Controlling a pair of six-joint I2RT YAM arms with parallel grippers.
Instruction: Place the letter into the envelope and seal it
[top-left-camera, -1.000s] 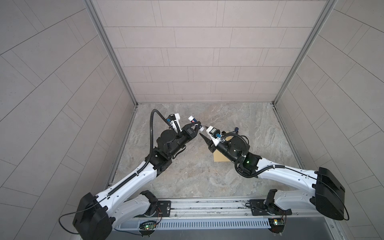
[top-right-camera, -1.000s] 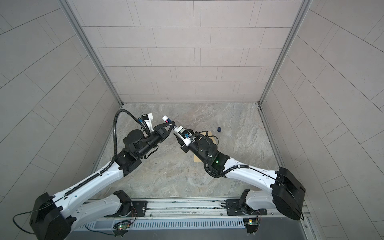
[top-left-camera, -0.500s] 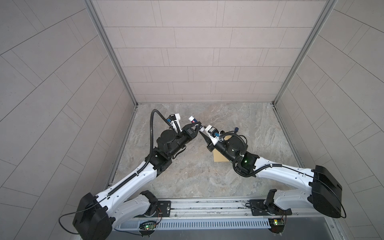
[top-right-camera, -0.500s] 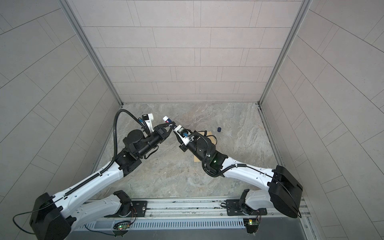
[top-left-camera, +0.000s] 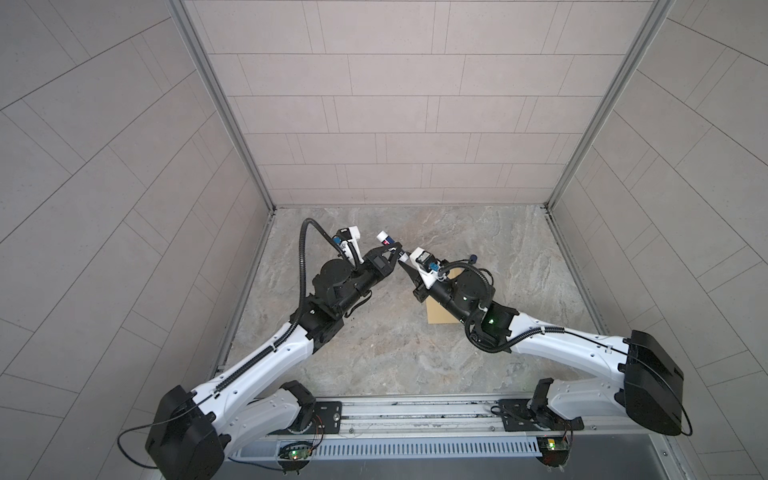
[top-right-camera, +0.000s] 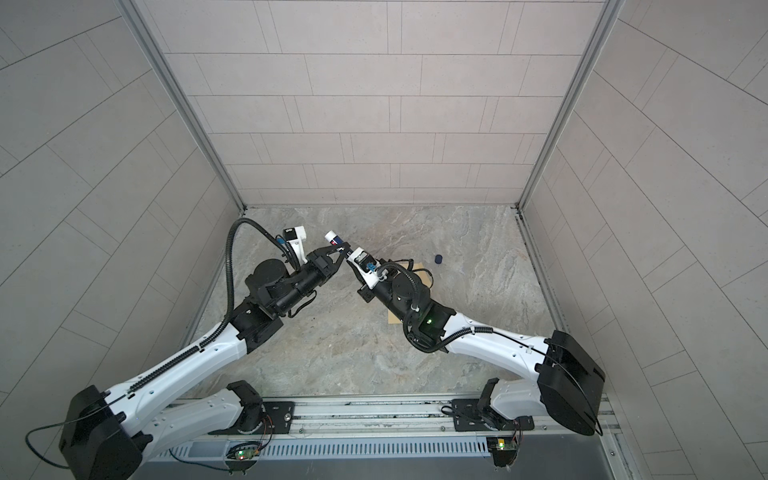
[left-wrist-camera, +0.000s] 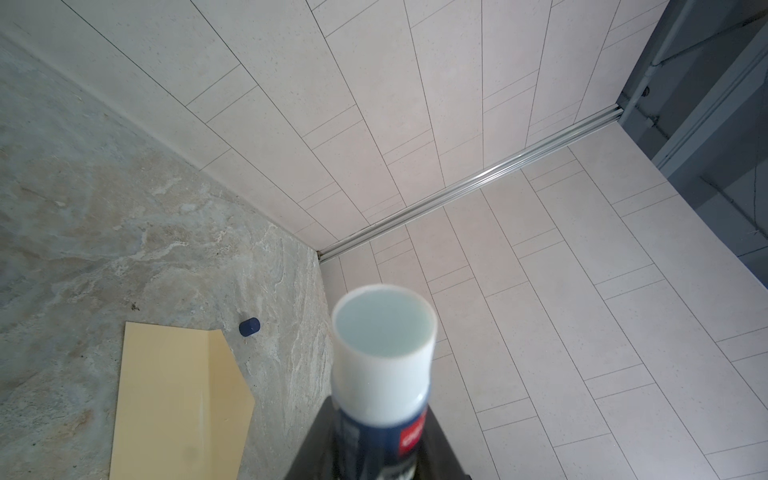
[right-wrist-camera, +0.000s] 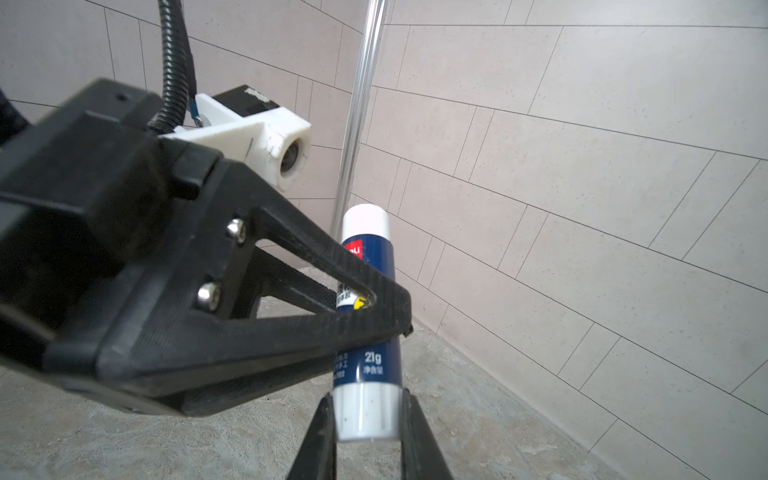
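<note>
A blue glue stick (right-wrist-camera: 368, 291) with white ends is held up in the air above the table's middle. My left gripper (top-left-camera: 395, 251) is shut on its blue body, and its open white end (left-wrist-camera: 384, 353) faces the left wrist camera. My right gripper (right-wrist-camera: 365, 415) meets it from the opposite side, one finger pressed against each side of the white base. The yellow-tan envelope (left-wrist-camera: 178, 399) lies flat on the table with its flap folded out, partly under the right arm in both top views (top-left-camera: 440, 322). The letter shows in no view.
A small dark blue cap (top-right-camera: 439, 259) lies on the stone table (top-right-camera: 332, 353) just beyond the envelope, also seen in the left wrist view (left-wrist-camera: 249, 327). Tiled walls (top-left-camera: 395, 104) close in the table on three sides. A metal rail (top-left-camera: 395, 411) runs along the front.
My right gripper's jaws have narrowed onto the white base of the glue stick. The left gripper still holds the stick, and both arms have barely moved.
</note>
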